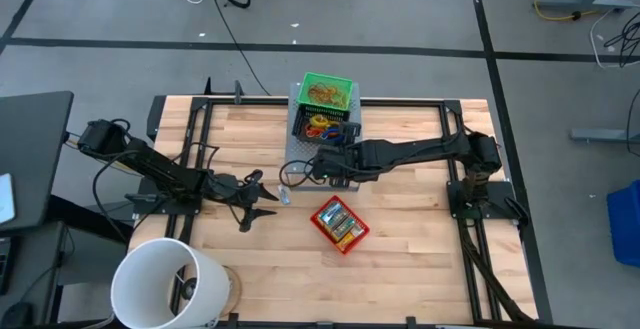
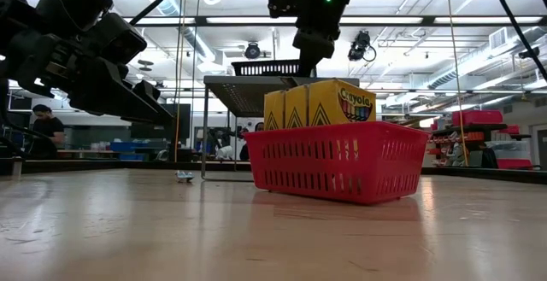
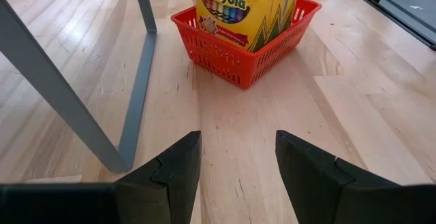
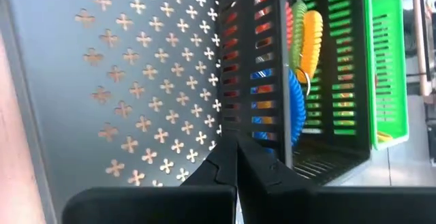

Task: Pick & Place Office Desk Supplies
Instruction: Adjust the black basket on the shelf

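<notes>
A black basket point(image 4: 255, 74) of coiled bands in orange, blue, red and green point(image 4: 301, 67) stands on a grey perforated stand point(image 4: 136, 81). Behind it on the stand is a green basket point(image 1: 328, 91) of rubber bands. A red basket point(image 1: 340, 224) of yellow crayon boxes point(image 3: 238, 6) rests on the table. My right gripper point(image 4: 235, 157) is shut, slanting down over the stand at the black basket's near wall. My left gripper point(image 3: 238, 142) is open and low over the table, pointing at the red basket, with nothing between its fingers. My right gripper's shut fingertips point(image 4: 225, 149) stand right at the black basket's near wall point(image 4: 231, 115), coming from above at a slant. I cannot tell whether they touch the wall or the stand's top.
A big white bucket point(image 1: 165, 284) stands at the table's near left corner. A small pale item point(image 1: 285, 195) lies on the wood between my left gripper and the stand. The stand's grey legs point(image 3: 139, 81) rise close to my left gripper. Bare wood lies around the red basket.
</notes>
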### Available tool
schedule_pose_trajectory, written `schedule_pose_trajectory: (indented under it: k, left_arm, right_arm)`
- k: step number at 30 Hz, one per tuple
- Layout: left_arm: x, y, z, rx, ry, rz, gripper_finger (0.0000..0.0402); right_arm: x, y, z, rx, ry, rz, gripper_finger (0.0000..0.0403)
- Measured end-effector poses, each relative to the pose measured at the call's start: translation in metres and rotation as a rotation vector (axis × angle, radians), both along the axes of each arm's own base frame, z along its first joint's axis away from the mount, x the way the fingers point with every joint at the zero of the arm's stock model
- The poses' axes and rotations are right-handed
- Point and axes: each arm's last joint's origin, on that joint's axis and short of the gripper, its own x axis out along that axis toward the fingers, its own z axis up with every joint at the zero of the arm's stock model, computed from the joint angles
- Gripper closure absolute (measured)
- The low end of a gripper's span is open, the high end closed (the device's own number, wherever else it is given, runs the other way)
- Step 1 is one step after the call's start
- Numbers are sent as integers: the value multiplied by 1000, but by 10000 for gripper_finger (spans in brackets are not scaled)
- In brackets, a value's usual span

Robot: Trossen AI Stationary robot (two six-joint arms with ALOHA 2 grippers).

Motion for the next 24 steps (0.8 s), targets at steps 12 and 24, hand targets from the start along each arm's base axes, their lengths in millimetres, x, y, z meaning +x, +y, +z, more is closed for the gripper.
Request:
schedule_pose_trajectory:
  k: [12, 24]
  left_arm:
    - [0, 0, 0, -1, 1, -1, 208]
    - [0, 0, 0, -3, 2, -8, 208]
  right_arm:
    - [-3, -11, 0, -32, -2, -69, 403]
    - [-7, -14, -1, -15, 5, -120, 403]
